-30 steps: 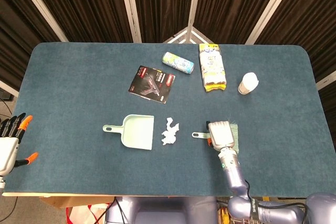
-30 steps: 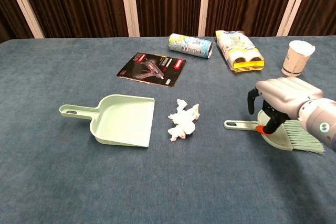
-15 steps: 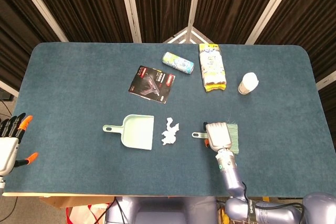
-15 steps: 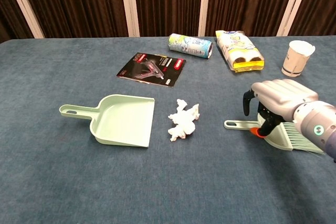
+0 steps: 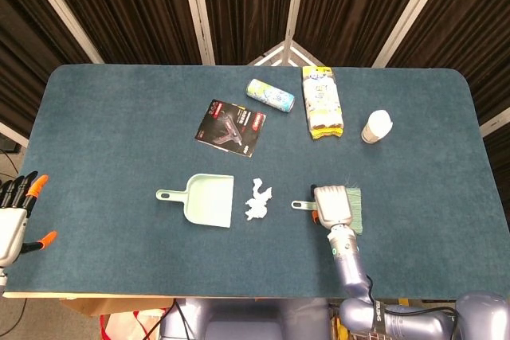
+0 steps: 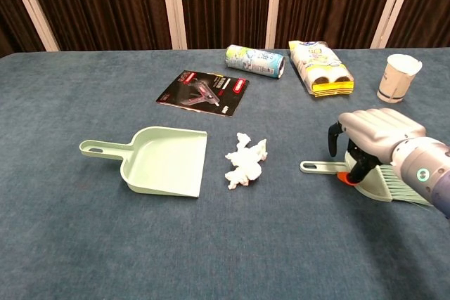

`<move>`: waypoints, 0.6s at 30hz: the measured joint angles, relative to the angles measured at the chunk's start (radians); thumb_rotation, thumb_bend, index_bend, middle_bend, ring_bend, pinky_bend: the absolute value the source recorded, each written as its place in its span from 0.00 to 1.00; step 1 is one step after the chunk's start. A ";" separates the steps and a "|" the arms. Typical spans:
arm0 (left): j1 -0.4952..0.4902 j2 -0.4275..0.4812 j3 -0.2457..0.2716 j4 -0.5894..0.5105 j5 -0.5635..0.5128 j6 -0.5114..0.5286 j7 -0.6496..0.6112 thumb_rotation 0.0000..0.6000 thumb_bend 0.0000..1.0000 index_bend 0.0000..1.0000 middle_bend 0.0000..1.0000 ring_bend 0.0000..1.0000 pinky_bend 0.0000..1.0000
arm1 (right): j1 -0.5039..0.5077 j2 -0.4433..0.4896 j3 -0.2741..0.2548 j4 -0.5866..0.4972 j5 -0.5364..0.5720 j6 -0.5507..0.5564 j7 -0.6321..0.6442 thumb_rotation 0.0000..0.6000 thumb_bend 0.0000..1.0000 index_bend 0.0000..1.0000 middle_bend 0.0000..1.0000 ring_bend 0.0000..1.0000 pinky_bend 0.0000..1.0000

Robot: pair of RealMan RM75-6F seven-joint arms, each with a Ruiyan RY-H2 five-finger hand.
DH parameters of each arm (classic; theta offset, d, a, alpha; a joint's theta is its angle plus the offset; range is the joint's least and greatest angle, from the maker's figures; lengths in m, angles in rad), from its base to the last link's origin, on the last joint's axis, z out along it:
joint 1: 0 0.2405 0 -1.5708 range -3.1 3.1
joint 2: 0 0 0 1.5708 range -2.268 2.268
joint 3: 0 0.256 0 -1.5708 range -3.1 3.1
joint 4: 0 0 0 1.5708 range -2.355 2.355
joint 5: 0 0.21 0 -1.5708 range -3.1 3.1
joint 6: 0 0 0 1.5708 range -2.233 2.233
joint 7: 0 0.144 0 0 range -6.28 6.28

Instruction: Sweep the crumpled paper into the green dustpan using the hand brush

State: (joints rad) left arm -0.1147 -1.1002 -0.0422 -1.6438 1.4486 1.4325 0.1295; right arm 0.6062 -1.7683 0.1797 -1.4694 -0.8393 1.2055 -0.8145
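We see the crumpled paper (image 6: 246, 160) lying on the table, just beside the open edge of the green dustpan (image 6: 165, 161) — none of it is in the pan yet. The hand brush (image 6: 355, 175) lies flat to the right of the paper, handle pointing at it. Our right hand (image 6: 373, 138) sits over the brush head with its fingers curled down around it. A second ago it was a bit further right; now it has slid in closer over the brush, so we think the grab is near, but we cannot tell if the fingers really hold the brush yet. Our left hand (image 5: 14, 212) waits off the table's left edge, fingers spread, holding nothing. The table (image 5: 119, 117) is blue felt, with dark curtains (image 5: 127, 5) behind.
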 measured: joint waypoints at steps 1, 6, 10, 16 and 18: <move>0.000 0.000 0.000 0.000 0.000 0.001 0.000 1.00 0.00 0.00 0.00 0.00 0.00 | -0.001 0.001 -0.001 0.002 0.003 -0.001 -0.001 1.00 0.31 0.44 0.89 0.92 0.81; 0.000 0.000 0.000 -0.001 0.000 0.001 0.002 1.00 0.00 0.00 0.00 0.00 0.00 | -0.005 0.002 -0.007 0.010 0.023 -0.008 -0.004 1.00 0.33 0.51 0.89 0.92 0.81; 0.000 0.000 0.000 -0.002 -0.001 0.001 0.003 1.00 0.00 0.00 0.00 0.00 0.00 | -0.007 0.007 -0.010 0.011 0.027 -0.016 0.005 1.00 0.46 0.76 0.89 0.92 0.81; -0.001 0.000 0.000 -0.004 -0.005 -0.003 0.006 1.00 0.00 0.00 0.00 0.00 0.00 | -0.011 0.023 -0.006 -0.007 0.000 -0.026 0.056 1.00 0.48 0.82 0.89 0.92 0.81; -0.001 0.000 0.000 -0.006 -0.006 -0.004 0.010 1.00 0.00 0.00 0.00 0.00 0.00 | -0.011 0.031 0.000 -0.019 -0.016 -0.027 0.081 1.00 0.48 0.82 0.89 0.92 0.81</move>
State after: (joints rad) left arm -0.1160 -1.1002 -0.0417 -1.6500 1.4423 1.4281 0.1397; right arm 0.5955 -1.7377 0.1799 -1.4880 -0.8551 1.1787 -0.7335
